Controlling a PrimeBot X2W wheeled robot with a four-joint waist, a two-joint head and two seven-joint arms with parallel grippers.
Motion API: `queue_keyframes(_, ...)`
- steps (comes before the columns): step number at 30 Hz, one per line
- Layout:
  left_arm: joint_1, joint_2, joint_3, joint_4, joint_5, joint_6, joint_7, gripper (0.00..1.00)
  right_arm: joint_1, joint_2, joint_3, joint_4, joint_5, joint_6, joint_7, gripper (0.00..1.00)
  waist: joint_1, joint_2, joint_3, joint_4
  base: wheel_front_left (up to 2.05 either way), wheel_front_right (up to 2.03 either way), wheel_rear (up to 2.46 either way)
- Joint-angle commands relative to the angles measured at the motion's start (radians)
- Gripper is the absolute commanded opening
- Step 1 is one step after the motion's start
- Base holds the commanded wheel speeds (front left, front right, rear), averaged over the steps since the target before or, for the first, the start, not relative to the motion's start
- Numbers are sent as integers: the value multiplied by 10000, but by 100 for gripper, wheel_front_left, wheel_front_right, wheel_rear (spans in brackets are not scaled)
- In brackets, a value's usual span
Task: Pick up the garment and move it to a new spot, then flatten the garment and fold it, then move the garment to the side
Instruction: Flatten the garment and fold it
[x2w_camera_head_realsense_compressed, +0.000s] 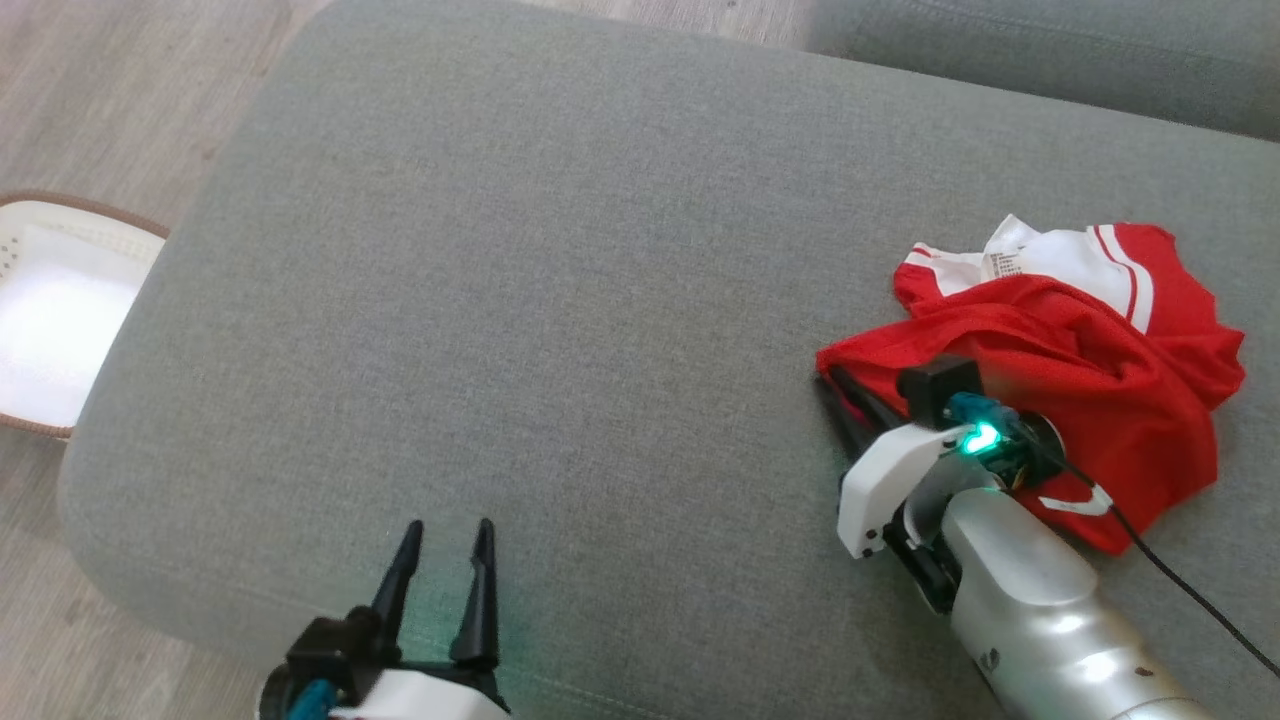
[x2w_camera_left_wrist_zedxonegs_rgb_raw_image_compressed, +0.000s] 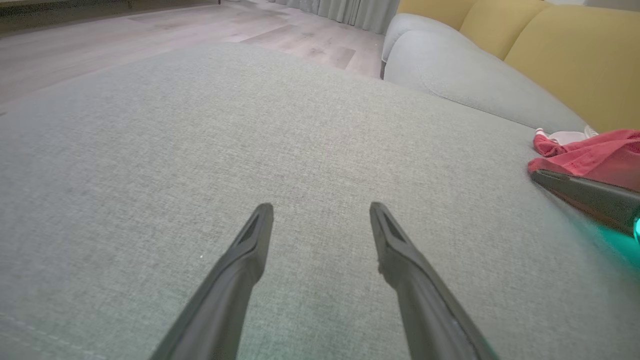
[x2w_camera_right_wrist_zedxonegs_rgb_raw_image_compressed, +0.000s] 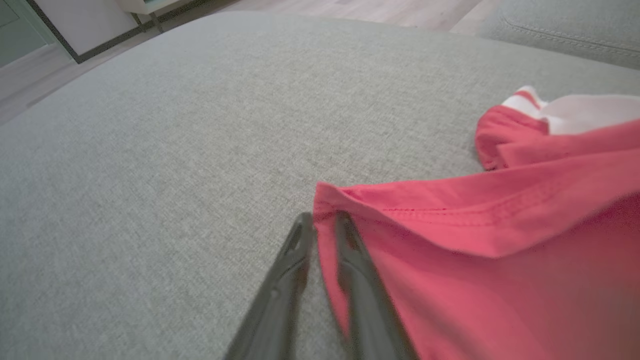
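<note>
The garment (x2w_camera_head_realsense_compressed: 1100, 350) is a crumpled red shirt with white trim, lying at the right side of the grey cushion (x2w_camera_head_realsense_compressed: 550, 300). My right gripper (x2w_camera_head_realsense_compressed: 830, 378) is at its left hem. In the right wrist view its two fingers stand close together at the gripper (x2w_camera_right_wrist_zedxonegs_rgb_raw_image_compressed: 323, 220), pinching the hem corner of the garment (x2w_camera_right_wrist_zedxonegs_rgb_raw_image_compressed: 475, 250). My left gripper (x2w_camera_head_realsense_compressed: 448, 530) rests open over bare cushion near the front edge, well left of the shirt. Its tips are spread wide at the gripper (x2w_camera_left_wrist_zedxonegs_rgb_raw_image_compressed: 321, 210), with nothing between them. The garment (x2w_camera_left_wrist_zedxonegs_rgb_raw_image_compressed: 600, 155) shows at that view's right edge.
A white basket (x2w_camera_head_realsense_compressed: 60, 320) stands on the wooden floor left of the cushion. A second grey cushion (x2w_camera_head_realsense_compressed: 1050, 50) adjoins at the far right, with a yellow backrest (x2w_camera_left_wrist_zedxonegs_rgb_raw_image_compressed: 575, 55) behind it. A black cable (x2w_camera_head_realsense_compressed: 1180, 580) trails from my right wrist.
</note>
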Motion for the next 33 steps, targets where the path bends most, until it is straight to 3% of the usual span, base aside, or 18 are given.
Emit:
queue_keyframes(1,-205,2,163,-248,-63,82,-97,100,-140,82,70,-67,87,-9,-206,0,-2,0,-41,3,0,0,0)
queue_keyframes(9,-228,1,-226,-150,-240,33,-97,100,-1144,82,-111,-693,387,-9,-1012,0,-2,0,-373,278,0,0,0)
queue_keyframes(11,-195,1,-240,-128,-266,30,-97,100,-1756,82,61,-1389,621,-9,-1070,0,-2,0,-475,418,0,0,0)
queue_keyframes(12,-147,1,-204,-86,-306,30,-97,100,-2516,82,295,-2525,1010,-9,-1083,0,-2,0,-580,579,0,0,0)
queue_keyframes(14,-40,1,-143,-19,-253,-5,-97,100,-3779,71,-187,-3883,1079,-9,-1088,0,-2,0,-711,744,0,0,0)
queue_keyframes(19,274,1,101,103,-223,-34,-97,100,-4964,-293,-1188,-5354,1116,-9,-1090,0,-2,0,-982,739,0,0,0)
queue_keyframes(25,549,1,275,73,-306,-59,-97,100,-3990,-1203,-2421,-5986,1173,-9,-1091,0,-2,0,-1128,116,0,0,0)
queue_keyframes(32,210,1,158,-43,-324,-50,-97,100,-972,-2468,-3484,-4624,568,-9,-1091,0,-2,0,-879,-495,0,0,0)
queue_keyframes(33,157,1,133,-44,-320,-48,-97,100,-538,-2570,-3695,-4344,497,-9,-1091,32,-2,0,-841,-551,0,0,0)
